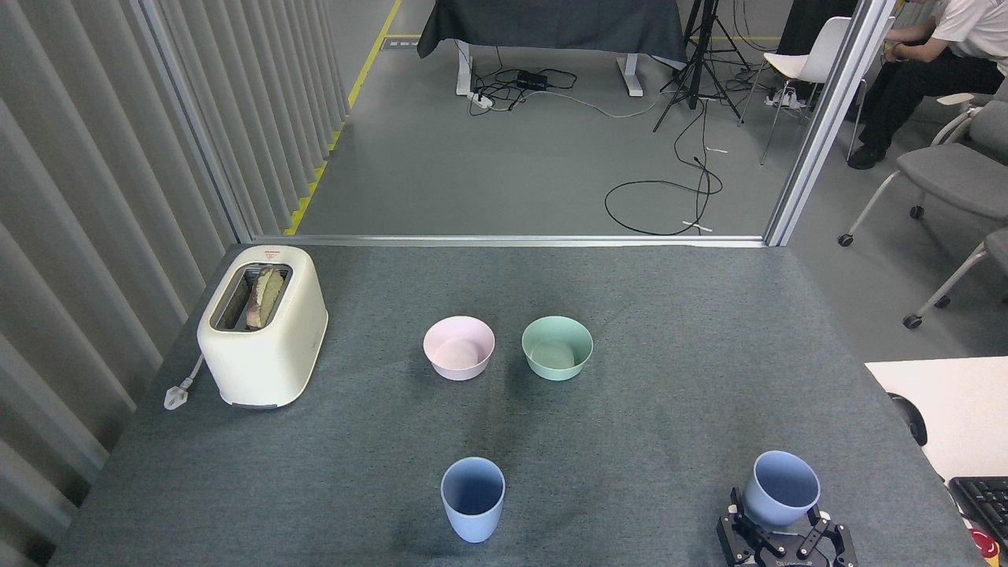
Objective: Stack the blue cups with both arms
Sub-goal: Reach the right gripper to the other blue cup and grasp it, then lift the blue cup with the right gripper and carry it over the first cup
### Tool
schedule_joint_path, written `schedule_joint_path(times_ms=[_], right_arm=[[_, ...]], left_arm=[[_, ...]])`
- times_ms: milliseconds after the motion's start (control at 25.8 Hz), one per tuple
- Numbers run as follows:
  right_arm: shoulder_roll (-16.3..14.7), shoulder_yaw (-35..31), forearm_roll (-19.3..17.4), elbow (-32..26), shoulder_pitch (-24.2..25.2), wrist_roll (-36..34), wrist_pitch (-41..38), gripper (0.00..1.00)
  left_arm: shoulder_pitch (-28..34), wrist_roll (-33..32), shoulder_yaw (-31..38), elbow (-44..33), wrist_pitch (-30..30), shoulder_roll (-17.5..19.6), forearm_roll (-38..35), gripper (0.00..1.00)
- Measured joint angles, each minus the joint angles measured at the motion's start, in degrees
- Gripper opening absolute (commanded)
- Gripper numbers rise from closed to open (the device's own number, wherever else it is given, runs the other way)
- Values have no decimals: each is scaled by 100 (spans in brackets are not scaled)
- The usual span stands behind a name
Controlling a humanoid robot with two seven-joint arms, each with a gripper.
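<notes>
Grey felt-covered counter (677, 331) filling the lower two thirds of the frame. At the bottom right corner, right pincer (780, 526) rising from the lower edge, black, its two fingers (819, 529) set on either side of the base of a blue cup (781, 488). Fingers close against the cup's lower wall, apparently clamped on it, though actual contact hard to confirm at this size. Cup about upright, its open mouth facing up. Left pincer nowhere in the frame.

Second blue cup (472, 499) upright at bottom centre, well apart from the held one, standing free on the counter, mouth open upward.

Near the middle of the frame, pink bowl (459, 348) and green bowl (557, 347) side by side, close but not touching, both upright. At middle left, cream toaster (264, 326) with a slice of bread (265, 296) in its slot, and a white plug (178, 391) lying just beside it at the counter's left edge.

Beyond the counter, grey floor with black cables (669, 189) in the upper centre. Upper right corner: seated person (929, 55), white chair (811, 59) alongside.
</notes>
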Motion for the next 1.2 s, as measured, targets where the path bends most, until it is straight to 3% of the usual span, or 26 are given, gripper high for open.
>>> schedule_joint_path(times_ms=[464, 658, 851, 1045, 1199], right_arm=[[26, 10, 21, 130, -27, 17, 20, 74], [29, 25, 35, -1, -22, 20, 24, 71], [97, 186, 79, -662, -27, 287, 34, 71], [492, 1104, 411, -1072, -441, 768, 247, 73], [1049, 1994, 810, -1203, -712, 1055, 409, 74]], left_arm=[[2, 1, 0, 0, 3, 0, 0, 100], [2, 1, 0, 0, 3, 0, -1, 100], [1, 1, -5, 0, 17, -2, 0, 100], [-7, 1, -11, 0, 21, -7, 2, 100], [-9, 1, -9, 0, 78, -10, 6, 100]])
